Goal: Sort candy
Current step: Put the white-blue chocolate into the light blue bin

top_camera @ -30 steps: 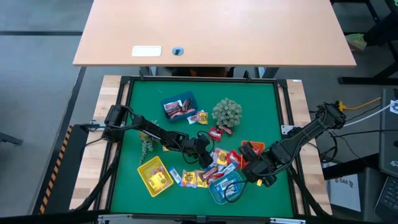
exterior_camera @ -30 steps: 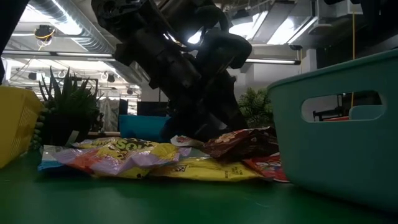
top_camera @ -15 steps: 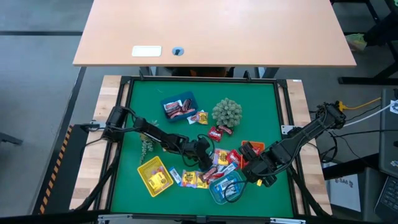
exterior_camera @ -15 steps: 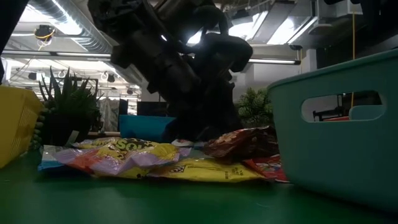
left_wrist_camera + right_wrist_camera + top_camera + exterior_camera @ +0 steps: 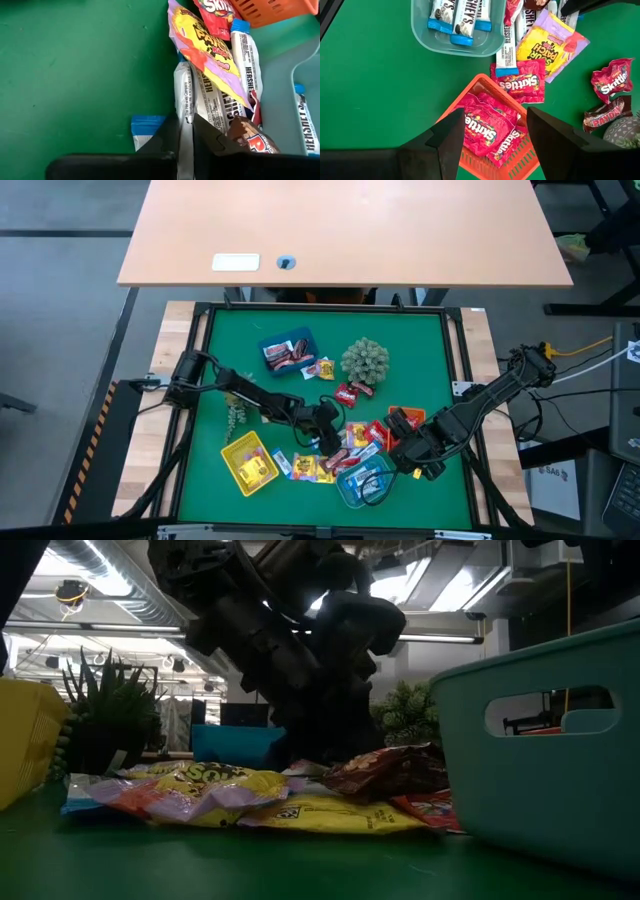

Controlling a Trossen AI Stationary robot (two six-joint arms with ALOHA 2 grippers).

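1. Nearest, the teal tray [image 5: 360, 483] sits at the front edge of the green tabletop [image 5: 420, 345]; it holds blue-and-white wrapped bars [image 5: 455, 15].
2. Just beside the teal tray, on its left, the left gripper [image 5: 330, 442] is down in the loose pile of candy [image 5: 345, 442]. Its fingers [image 5: 207, 135] are pinched shut on a white-wrapped candy bar [image 5: 184, 95], which stands between them in the left wrist view.
3. Against that bar lie another white bar [image 5: 212, 102], a yellow-and-pink packet [image 5: 200, 42] and a brown wrapper [image 5: 247, 137].
4. To the right of the teal tray, the right gripper [image 5: 412, 458] hangs with its fingers [image 5: 552, 132] partly open, holding nothing, over the orange tray [image 5: 480, 95] of red packets [image 5: 485, 125].
5. To the left of the teal tray stands the yellow tray [image 5: 248, 462] with candy in it.
6. Farther back from the teal tray, red packets [image 5: 350, 392] lie beside a spiky green plant [image 5: 365, 360].
7. Farthest from the teal tray, the blue tray [image 5: 287, 350] holds dark brown candy [image 5: 283, 358].
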